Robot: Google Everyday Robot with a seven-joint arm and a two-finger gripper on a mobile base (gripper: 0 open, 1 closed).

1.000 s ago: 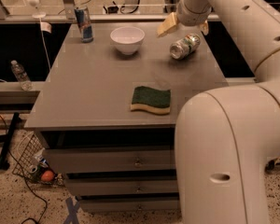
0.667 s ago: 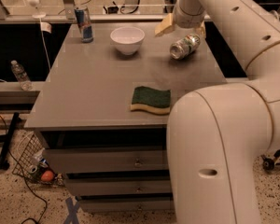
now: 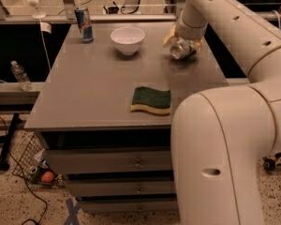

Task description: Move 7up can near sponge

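Here, the 7up can [image 3: 178, 51] is being shown lying on its side near the far right corner of the grey table [image 3: 93, 88], its shiny metal end being turned toward the camera. The tool [image 3: 183, 44] is being held low, right at the can and partly over it, at the end of the white arm [image 3: 234, 27] that is being reached in from the right. The tool is still apart, not yet clamped on the can, as its yellowish parts are being seen on both sides of the can without the contact being shown. The sponge [image 3: 151, 100] is being left flat, green side up, near the front edge of the table, well apart from the can. A white bowl [image 3: 127, 40] is being kept upright to the left of the can, and a tall blue and silver can [image 3: 84, 24] is being kept standing at the far left corner. A water bottle [image 3: 20, 75] is being seen on a ledge left of the table, and drawers [image 3: 112, 161] are being shown beneath the tabletop.
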